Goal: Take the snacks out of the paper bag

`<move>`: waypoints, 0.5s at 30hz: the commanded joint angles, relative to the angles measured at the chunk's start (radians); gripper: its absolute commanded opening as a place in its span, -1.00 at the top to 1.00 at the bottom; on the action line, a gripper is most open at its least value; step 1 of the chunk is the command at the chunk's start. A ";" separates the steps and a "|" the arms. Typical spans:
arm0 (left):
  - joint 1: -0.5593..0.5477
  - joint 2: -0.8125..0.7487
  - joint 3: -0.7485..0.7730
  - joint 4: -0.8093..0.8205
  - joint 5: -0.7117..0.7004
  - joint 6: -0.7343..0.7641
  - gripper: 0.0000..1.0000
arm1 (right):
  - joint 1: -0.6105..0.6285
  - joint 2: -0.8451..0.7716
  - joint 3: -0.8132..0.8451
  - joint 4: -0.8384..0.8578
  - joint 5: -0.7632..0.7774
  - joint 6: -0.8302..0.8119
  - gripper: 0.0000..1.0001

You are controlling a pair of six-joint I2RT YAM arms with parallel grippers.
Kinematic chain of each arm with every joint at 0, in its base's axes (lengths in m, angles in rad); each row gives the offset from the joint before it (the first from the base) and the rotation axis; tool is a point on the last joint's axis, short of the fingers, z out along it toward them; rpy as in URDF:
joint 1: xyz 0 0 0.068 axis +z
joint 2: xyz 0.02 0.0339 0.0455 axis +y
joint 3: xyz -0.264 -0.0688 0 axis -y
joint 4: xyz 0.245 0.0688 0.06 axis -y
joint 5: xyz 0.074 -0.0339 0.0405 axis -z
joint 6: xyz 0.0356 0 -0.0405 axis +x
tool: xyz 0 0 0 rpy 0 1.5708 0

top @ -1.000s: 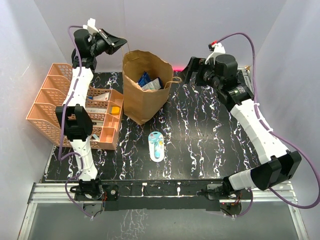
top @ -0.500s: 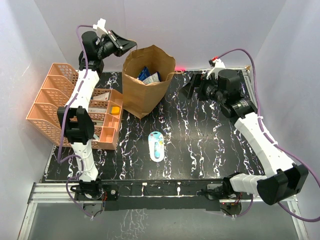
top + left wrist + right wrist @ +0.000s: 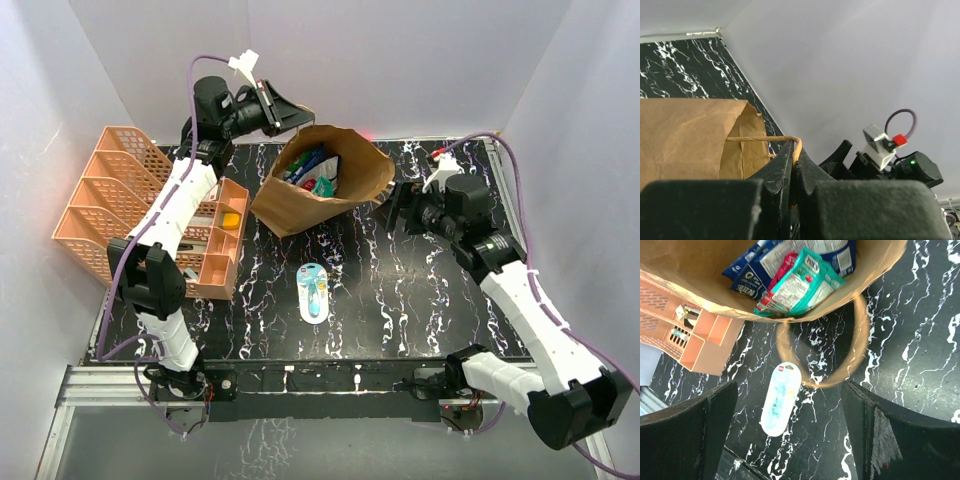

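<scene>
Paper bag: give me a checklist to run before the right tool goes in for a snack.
1. Left tool shut on the far handle: ok.
2. Paper bag tilted, mouth open toward the right tool: ok.
3. Right tool open: ok.
4. Snacks visible at the mouth: ok.
5. Loose handle loop hangs below the mouth, likely in the right tool's path, so it may snag: not ok.
6. Firmness of the left tool's hold on the far handle: cannot tell.
</scene>
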 commanded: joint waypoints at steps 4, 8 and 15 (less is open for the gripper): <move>-0.071 -0.111 -0.079 0.064 0.028 0.011 1.00 | -0.004 -0.168 -0.029 0.036 0.092 -0.033 -0.77; -0.125 -0.145 -0.125 0.049 0.007 0.036 1.00 | -0.004 -0.160 0.007 0.023 0.083 -0.102 -0.67; -0.202 -0.205 -0.213 0.075 -0.079 0.028 1.00 | -0.004 -0.079 0.088 0.035 0.078 -0.174 -0.63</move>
